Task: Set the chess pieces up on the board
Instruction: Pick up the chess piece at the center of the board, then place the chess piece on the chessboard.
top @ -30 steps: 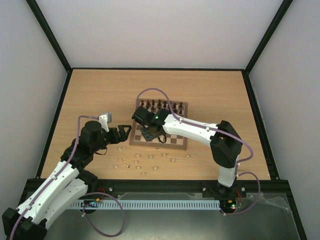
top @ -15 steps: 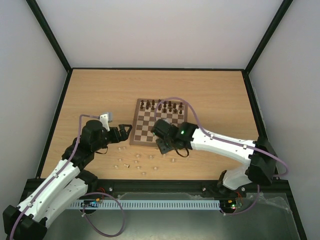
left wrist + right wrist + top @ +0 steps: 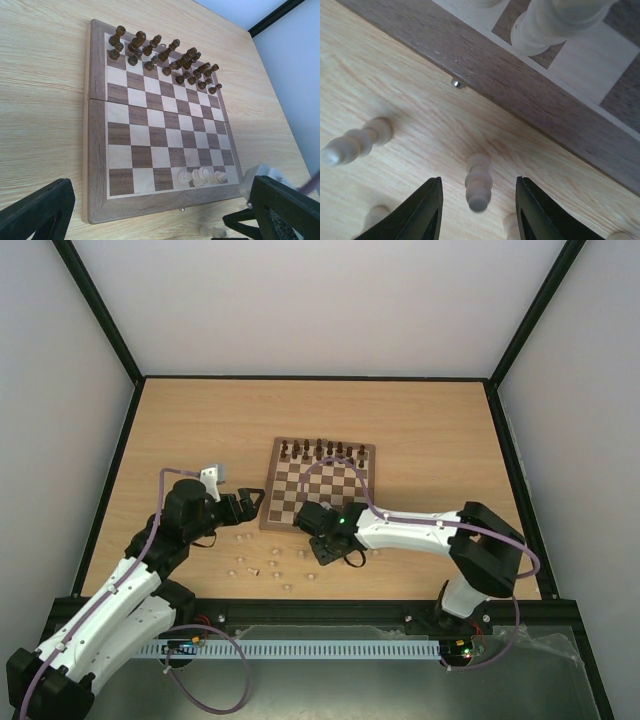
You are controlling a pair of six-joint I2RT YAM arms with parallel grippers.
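Most of the chess pieces (image 3: 275, 564) lie scattered on the table (image 3: 200, 430) just off the near edge of the board (image 3: 330, 490), toward its left corner and apart from one another. A few more stand upright side by side (image 3: 202, 176) on the board's nearest row, in its right half, and the right wrist view shows the base of one of these (image 3: 555, 20) resting on a square close to the border. The dark brown pieces (image 3: 160, 55) fill the two rows at the board's far side. The right gripper (image 3: 325, 548) hangs low over the table just off the board's near edge, its jaws parted a moderate way. From its own camera the right gripper (image 3: 479, 192) straddles a pale piece (image 3: 479, 182) that stands upright on the table. There is a gap on each side of this piece, so the fingers (image 3: 427, 212) have no grip on it. Another upright piece (image 3: 355, 142) stands further left along the same edge, below a small metal stud (image 3: 456, 83) in the board's border. The left gripper (image 3: 250, 502) hovers just beside the board's left edge, spread wide and holding nothing. In its own camera the left gripper (image 3: 160, 215) frames the whole board (image 3: 97, 150) between its fingertips.
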